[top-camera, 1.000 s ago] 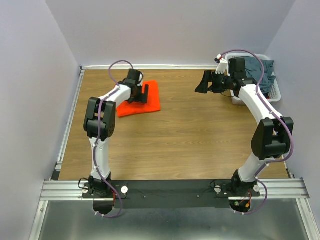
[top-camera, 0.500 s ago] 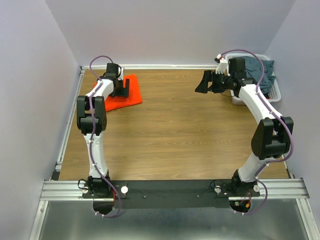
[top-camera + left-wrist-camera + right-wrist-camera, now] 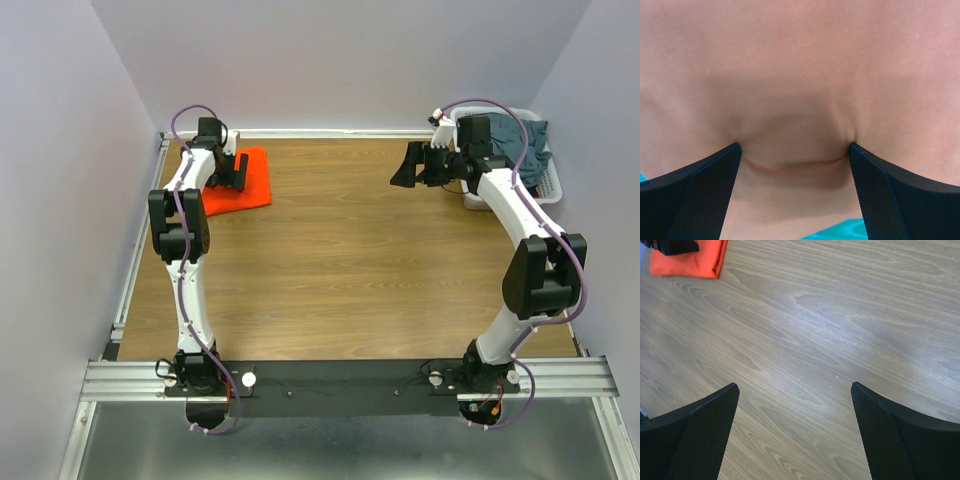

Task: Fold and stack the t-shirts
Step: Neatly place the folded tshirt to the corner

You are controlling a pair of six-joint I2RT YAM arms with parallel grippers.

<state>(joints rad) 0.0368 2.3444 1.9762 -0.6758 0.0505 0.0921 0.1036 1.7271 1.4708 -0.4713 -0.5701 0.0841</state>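
The folded orange-red t-shirt point(image 3: 256, 183) lies flat at the table's far left corner. My left gripper point(image 3: 240, 170) presses down on it with its jaws spread wide. In the left wrist view the cloth point(image 3: 800, 75) fills the frame and dents between the fingertips point(image 3: 795, 150). My right gripper point(image 3: 405, 165) is open and empty, held above the bare table at the far right point(image 3: 795, 387). The right wrist view also shows the orange-red shirt point(image 3: 690, 260) in its top left corner. Dark blue-grey t-shirts point(image 3: 522, 145) are heaped in the white basket point(image 3: 552, 187).
The basket stands at the far right corner behind the right arm. A rail point(image 3: 135, 260) runs along the table's left edge, close to the orange-red shirt. Purple walls enclose the back and sides. Brown wood table point(image 3: 350, 260) lies between the arms.
My left gripper has slid the orange-red shirt left and back toward the far left corner. The right arm has not moved.
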